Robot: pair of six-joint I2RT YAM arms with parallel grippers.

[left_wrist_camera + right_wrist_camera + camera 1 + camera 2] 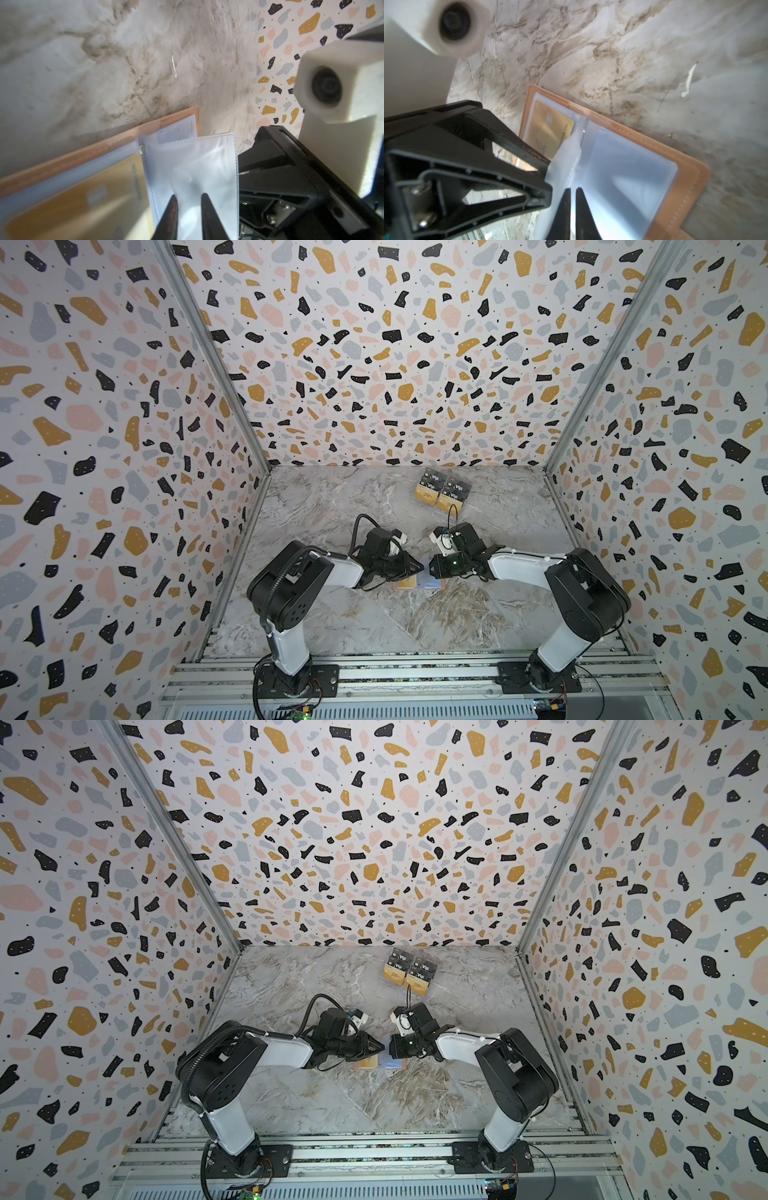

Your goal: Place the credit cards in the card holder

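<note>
The card holder point(439, 584) point(400, 1065) lies open on the marble table, tan cover down, pale sleeves up. A gold credit card point(83, 193) point(548, 128) sits in its sleeve on the left half. One clear sleeve page point(207, 162) is lifted off the spine. My right gripper point(573, 189) is shut on that page's edge. My left gripper point(189, 197) stands slightly open at the same page, fingertips apart with plastic showing between them. Both grippers meet tip to tip over the holder point(426, 568). More credit cards point(442, 491) point(409, 971), black "Vip" and gold, lie at the back.
The patterned walls point(124, 448) close in the table on three sides. A metal rail point(415, 672) with both arm bases runs along the front edge. The right wrist camera housing point(454, 27) hangs close to my right gripper.
</note>
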